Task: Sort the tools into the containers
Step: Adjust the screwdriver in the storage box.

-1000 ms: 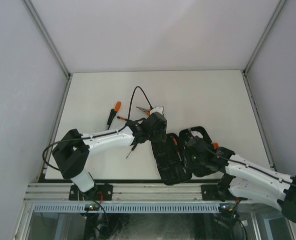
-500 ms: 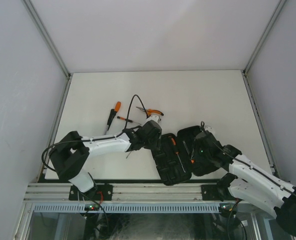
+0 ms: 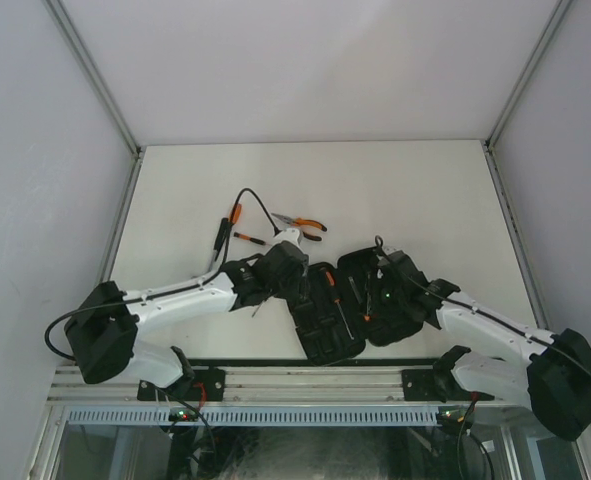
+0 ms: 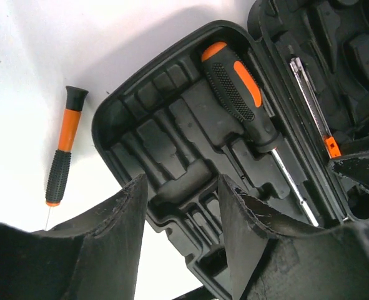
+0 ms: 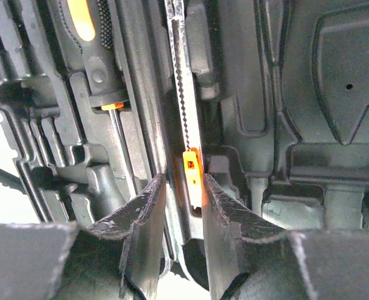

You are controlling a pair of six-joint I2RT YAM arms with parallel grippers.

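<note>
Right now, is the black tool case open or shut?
Open: the tool case lies spread, moulded slots showing, a thick screwdriver seated in one.

The black ribbed case (image 3: 325, 338) lies open and flat at the near side of the worktop, both halves showing moulded slots. A thick screwdriver (image 4: 237, 94) with an orange-and-black handle sits in a slot of the left half, its shaft pointing toward the near edge. A slim metal tool (image 4: 309, 94) with an orange tab lies close along the hinge. A thin screwdriver (image 4: 62, 156) lies on the worktop just beside the left half. Farther back, apart from the case, lie the orange-handled pliers (image 3: 305, 224). To their left are a slanting screwdriver (image 3: 233, 213) and a short screwdriver (image 3: 247, 238).
</note>
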